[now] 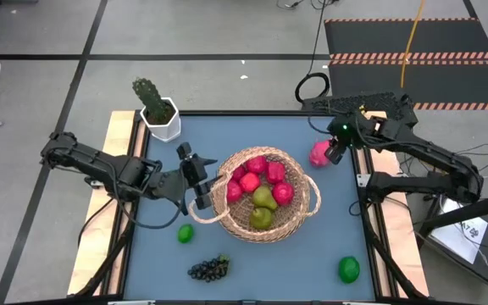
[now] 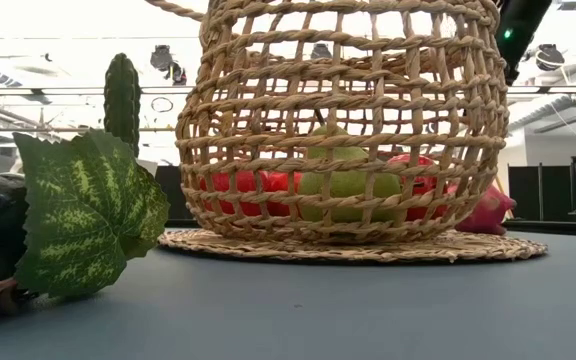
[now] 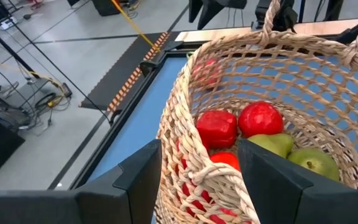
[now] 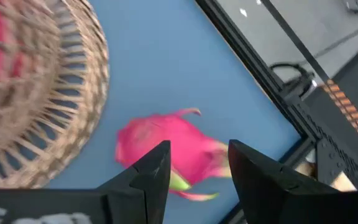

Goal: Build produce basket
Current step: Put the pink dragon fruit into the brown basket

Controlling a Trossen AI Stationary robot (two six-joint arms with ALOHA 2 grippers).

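Note:
The tan woven basket (image 1: 265, 196) stands on its flat base (image 2: 353, 246) mid-table. Inside it lie red apples (image 3: 260, 118) and yellow-green pears (image 3: 316, 163). My left gripper (image 1: 202, 191) is part open around the basket's left rim. A pink dragon fruit (image 1: 319, 153) lies on the table just right of the basket. My right gripper (image 4: 197, 155) hovers open above it, touching nothing. A small lime (image 1: 185, 233), a dark grape bunch (image 1: 210, 268) and a bigger green fruit (image 1: 349, 269) lie loose near the front edge. My left gripper has the basket's left wall just below the rim (image 3: 188, 158) between its fingers. One finger (image 3: 143, 180) is outside and the other finger (image 3: 272, 183) is inside the basket. It comes from the table's left, slanting a little downward. The basket stands upright on the table.
A white pot with a green cactus (image 1: 158, 110) stands at the far left corner. In the low view the grape bunch's big leaf (image 2: 88, 210) fills the near left. Blue table lies between the basket and the front edge.

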